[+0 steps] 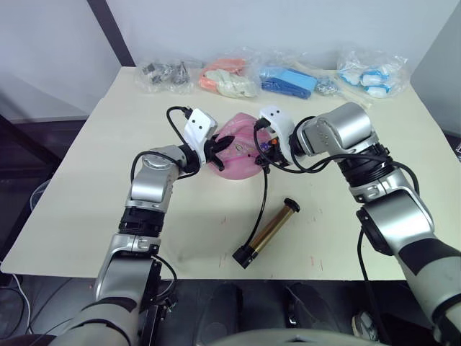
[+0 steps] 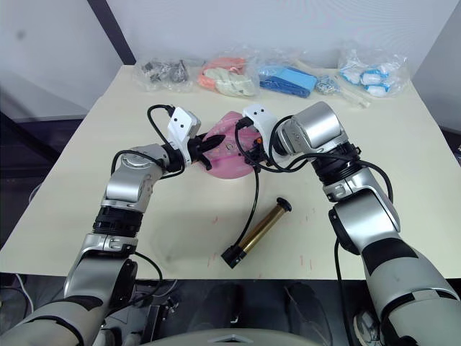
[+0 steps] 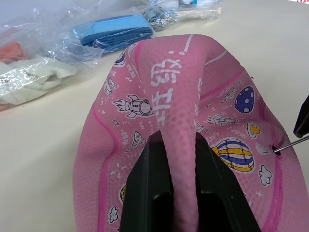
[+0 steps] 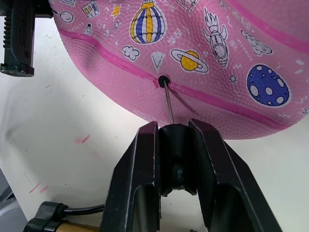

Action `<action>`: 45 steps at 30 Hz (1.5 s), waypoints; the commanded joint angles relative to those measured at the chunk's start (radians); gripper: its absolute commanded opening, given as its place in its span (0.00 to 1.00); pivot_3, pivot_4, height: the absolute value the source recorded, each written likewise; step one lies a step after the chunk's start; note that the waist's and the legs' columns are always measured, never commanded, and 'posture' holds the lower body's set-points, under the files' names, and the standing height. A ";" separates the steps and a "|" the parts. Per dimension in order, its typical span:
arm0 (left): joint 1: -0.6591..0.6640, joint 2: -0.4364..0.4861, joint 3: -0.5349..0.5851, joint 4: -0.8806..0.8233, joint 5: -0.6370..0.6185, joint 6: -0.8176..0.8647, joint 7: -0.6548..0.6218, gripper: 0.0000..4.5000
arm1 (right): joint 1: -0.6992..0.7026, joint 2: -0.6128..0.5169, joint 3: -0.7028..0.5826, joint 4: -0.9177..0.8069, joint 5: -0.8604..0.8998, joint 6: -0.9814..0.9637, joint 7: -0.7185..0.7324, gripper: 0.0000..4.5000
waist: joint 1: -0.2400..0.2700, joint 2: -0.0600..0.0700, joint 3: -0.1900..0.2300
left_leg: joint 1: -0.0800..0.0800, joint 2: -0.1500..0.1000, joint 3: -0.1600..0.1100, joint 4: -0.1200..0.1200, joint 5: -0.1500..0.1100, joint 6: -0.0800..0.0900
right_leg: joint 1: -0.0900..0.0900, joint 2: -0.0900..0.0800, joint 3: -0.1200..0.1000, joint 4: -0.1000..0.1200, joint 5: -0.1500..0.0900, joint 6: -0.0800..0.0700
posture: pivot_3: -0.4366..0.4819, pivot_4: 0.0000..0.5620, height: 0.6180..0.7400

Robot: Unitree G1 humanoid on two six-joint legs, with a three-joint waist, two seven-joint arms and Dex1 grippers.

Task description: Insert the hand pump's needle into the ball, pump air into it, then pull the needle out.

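The pink ball is held up, saggy and dented, above the table's middle. My left gripper is shut on a raised fold of the ball, on its left side. From the right, my right gripper is shut on the black base of the hand pump's needle. The needle's tip sits in the ball's valve hole, with most of the shaft showing outside. The hand pump lies on the table nearer the front edge, and its black hose runs up to the right gripper.
Several clear bags line the table's far edge: metal parts, orange-pink items, blue items, and blue-and-white items. Bare tabletop lies left and right of the arms.
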 commanded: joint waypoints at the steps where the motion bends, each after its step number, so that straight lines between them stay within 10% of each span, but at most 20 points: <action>1: 0.017 -0.018 -0.027 -0.014 -0.001 0.004 -0.009 0.00 | -0.022 0.015 0.000 0.004 -0.008 0.038 -0.009 0.09 | 0.000 0.000 0.000 | 0.000 0.000 0.000 0.000 0.000 0.000 | 0.000 0.000 0.000 0.000 0.000 0.000 | 0.48 0.27 0.99; 45: 0.096 -0.055 -0.062 -0.097 0.016 0.013 -0.022 0.00 | -0.358 0.300 -0.366 0.701 -0.112 -0.065 -0.266 0.09 | -0.021 0.002 -0.001 | 0.003 0.000 -0.001 -0.002 0.000 -0.001 | 0.000 0.000 0.001 0.001 0.000 0.000 | 0.48 0.27 0.99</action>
